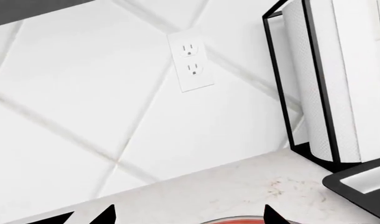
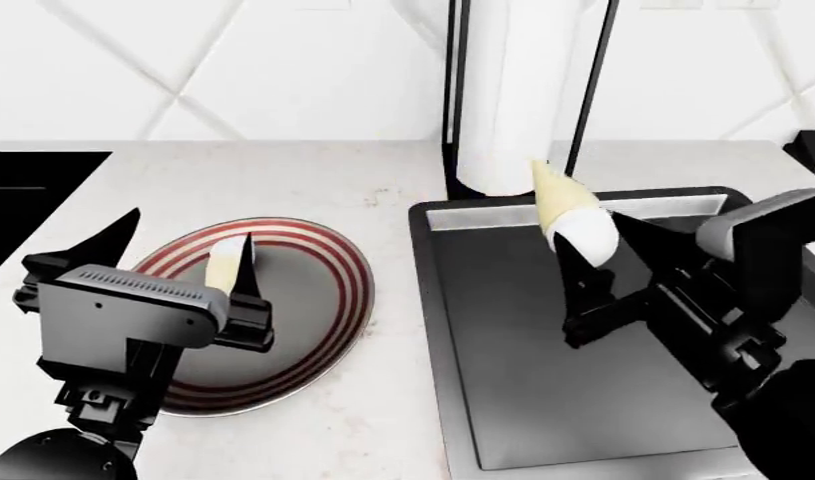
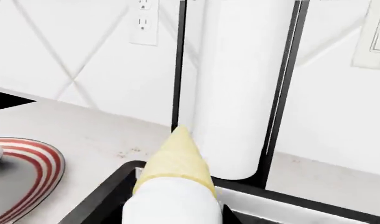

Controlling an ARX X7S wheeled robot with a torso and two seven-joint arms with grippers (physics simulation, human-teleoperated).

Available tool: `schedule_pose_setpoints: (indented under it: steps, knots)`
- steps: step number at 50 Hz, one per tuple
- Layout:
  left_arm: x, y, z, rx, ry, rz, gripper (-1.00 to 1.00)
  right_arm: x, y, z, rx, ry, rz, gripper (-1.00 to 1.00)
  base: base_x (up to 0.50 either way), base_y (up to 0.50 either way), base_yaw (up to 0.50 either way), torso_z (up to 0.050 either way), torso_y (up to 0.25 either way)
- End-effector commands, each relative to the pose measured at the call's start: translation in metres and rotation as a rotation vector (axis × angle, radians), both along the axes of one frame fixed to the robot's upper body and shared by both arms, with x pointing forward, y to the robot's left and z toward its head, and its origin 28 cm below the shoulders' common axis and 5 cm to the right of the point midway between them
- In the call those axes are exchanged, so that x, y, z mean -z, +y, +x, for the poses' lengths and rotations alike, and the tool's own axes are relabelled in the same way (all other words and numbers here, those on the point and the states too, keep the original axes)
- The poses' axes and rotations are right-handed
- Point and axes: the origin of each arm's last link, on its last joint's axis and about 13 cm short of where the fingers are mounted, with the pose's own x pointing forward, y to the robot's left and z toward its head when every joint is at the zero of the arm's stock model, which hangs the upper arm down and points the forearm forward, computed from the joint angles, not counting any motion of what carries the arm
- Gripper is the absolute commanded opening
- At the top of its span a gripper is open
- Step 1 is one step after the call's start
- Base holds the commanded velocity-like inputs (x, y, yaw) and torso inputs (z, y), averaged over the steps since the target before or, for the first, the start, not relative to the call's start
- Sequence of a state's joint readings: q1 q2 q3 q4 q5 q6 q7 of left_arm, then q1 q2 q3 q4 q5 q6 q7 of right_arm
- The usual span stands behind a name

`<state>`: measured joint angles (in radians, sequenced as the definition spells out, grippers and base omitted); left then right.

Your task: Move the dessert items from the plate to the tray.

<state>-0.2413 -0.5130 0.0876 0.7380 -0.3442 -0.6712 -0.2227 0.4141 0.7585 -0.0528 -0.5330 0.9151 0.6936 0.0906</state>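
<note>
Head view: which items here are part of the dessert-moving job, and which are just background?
Part of the job:
cone in the right gripper, held over the tray
cone on the plate
striped plate
right gripper
left gripper

Just background:
paper towel roll
its black stand
wall outlet

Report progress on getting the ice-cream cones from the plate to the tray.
Nothing is on the tray yet. In hand: the right gripper holds one cone above the tray's far end, white top toward the gripper, not yet set down. Left: the second cone is on the striped plate, with the left gripper open above the plate. Both placements remain.
</note>
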Motion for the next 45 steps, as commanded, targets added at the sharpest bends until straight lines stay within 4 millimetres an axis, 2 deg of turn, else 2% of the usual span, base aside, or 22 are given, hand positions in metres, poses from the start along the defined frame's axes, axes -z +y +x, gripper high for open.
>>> schedule_pose_setpoints:
  steps: [1,5,11,16,22,23,28,31,33,37,41,45]
  knots:
    - [-0.001,-0.001,-0.001,0.004,0.002,0.011,1.00,0.015,-0.037,-0.008,0.305,0.097,-0.033,-1.00,0.00,0.00,0.00,0.000,0.000]
    - [-0.003,-0.001,0.000,0.006,0.000,0.012,1.00,0.025,-0.050,-0.005,0.410,0.161,-0.011,-1.00,0.00,0.00,0.00,0.000,0.000]
    - [-0.003,-0.001,0.000,0.006,0.000,0.013,1.00,0.037,-0.061,0.002,0.474,0.223,-0.014,-1.00,0.00,0.00,0.00,0.000,0.000]
    - [-0.004,-0.002,0.002,0.012,0.002,0.015,1.00,0.038,-0.068,0.017,0.515,0.271,-0.070,-1.00,0.00,0.00,0.00,0.000,0.000]
    - [-0.003,-0.002,0.003,0.011,0.007,0.014,1.00,0.033,-0.065,0.030,0.501,0.286,-0.106,-1.00,0.00,0.00,0.00,0.000,0.000]
    - [-0.003,-0.002,0.003,0.010,0.007,0.014,1.00,0.032,-0.064,0.030,0.483,0.293,-0.104,1.00,0.00,0.00,0.00,0.000,0.000]
    - [-0.002,-0.002,0.003,0.009,0.010,0.013,1.00,0.013,-0.055,0.025,0.400,0.215,-0.050,1.00,0.00,0.00,0.00,0.000,0.000]
    - [-0.001,-0.001,0.003,0.010,0.017,0.014,1.00,-0.014,-0.051,0.020,0.343,0.053,-0.006,1.00,0.00,0.00,0.00,0.000,0.000]
    - [-0.001,-0.001,0.005,0.009,0.020,0.013,1.00,-0.037,-0.048,0.015,0.299,-0.117,0.008,1.00,0.00,0.00,0.00,0.000,0.000]
    - [0.001,-0.002,0.006,0.011,0.028,0.010,1.00,-0.064,-0.038,0.005,0.237,-0.348,0.029,1.00,0.00,0.00,0.00,0.000,0.000]
    - [0.002,-0.001,0.006,0.008,0.032,0.004,1.00,-0.081,-0.016,-0.016,0.217,-0.539,0.023,1.00,0.00,0.00,0.00,0.000,0.000]
    - [0.004,-0.002,0.007,0.014,0.032,-0.001,1.00,-0.084,0.009,-0.041,0.197,-0.620,-0.062,1.00,0.00,0.00,0.00,0.000,0.000]
